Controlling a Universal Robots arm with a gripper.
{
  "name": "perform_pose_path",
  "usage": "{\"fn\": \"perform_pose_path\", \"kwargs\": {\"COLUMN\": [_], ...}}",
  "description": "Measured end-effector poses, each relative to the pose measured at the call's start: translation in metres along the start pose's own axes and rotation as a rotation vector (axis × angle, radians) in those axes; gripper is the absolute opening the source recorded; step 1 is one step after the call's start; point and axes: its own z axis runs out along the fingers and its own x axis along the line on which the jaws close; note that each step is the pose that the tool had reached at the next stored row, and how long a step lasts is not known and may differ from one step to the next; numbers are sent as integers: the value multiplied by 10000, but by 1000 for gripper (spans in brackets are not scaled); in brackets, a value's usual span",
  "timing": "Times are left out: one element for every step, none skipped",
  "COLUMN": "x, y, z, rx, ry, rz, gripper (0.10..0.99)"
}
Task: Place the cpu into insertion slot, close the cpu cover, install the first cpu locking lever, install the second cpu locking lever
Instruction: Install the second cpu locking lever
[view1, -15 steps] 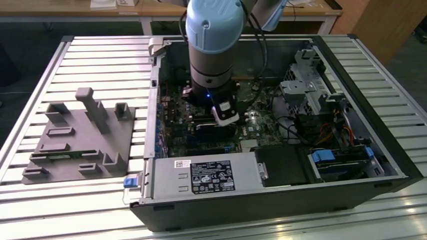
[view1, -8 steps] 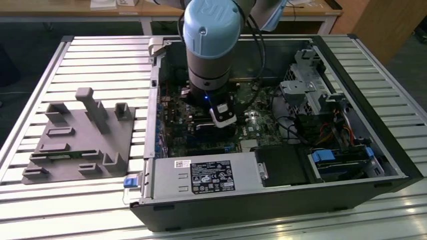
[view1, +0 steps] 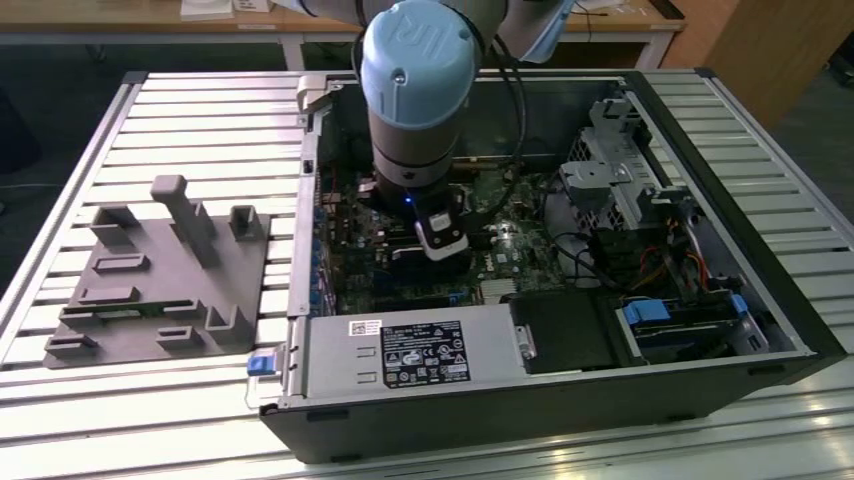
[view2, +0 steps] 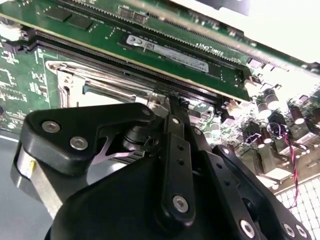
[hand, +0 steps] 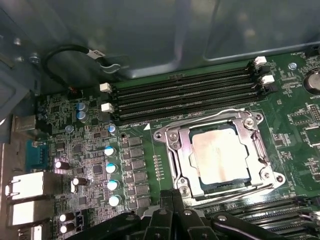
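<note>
The arm had the gripper (view1: 443, 243) low inside the open computer case (view1: 747, 300), above the green motherboard (hand: 90, 150) and near the middle of the exterior view. In the first wrist view the cpu (hand: 220, 152) lay flat in the insertion slot (hand: 176, 172), its pale metal face up, and the cpu cover (hand: 250, 131) sat down around it as a silver frame. So the first two steps looked done, and the work seemed to be at the locking levers (hand: 262, 150), the thin wire rods along the frame's edges; whether either was fully hooked under its catch could not be told. The fingertips (hand: 172, 212) stood pressed together just beside the near edge of the socket, apparently holding nothing. In the second wrist view the fingers (view2: 172, 120) met close to the socket's metal rim (view2: 65, 80), beside the long memory slots (view2: 125, 67). Judging from this, the next move called for a fine sideways push on a lever's end, with little room beside the frame.
</note>
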Motion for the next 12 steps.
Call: {"fn": "perform_pose_path", "kwargs": {"x": [1, 1, 1, 2, 3, 4, 5, 6, 6, 7, 6, 5], "y": [0, 1, 5, 11, 18, 26, 36, 44, 52, 60, 66, 71], "z": [0, -4, -17, -32, -54, -78, -104, -130, -153, -175, -191, -203], "rx": [1, 3, 2, -3, -1, 1, 0, 3, 8, 18, 41, 74], "ry": [1, 1, 1, -1, 0, 0, 0, 1, 0, -2, -7, -15], "rz": [0, -1, -1, -1, 0, -1, 0, 0, 0, -1, -1, 0], "gripper": [106, 106, 106, 106, 106, 106, 106, 106, 106, 106, 106, 106]}}
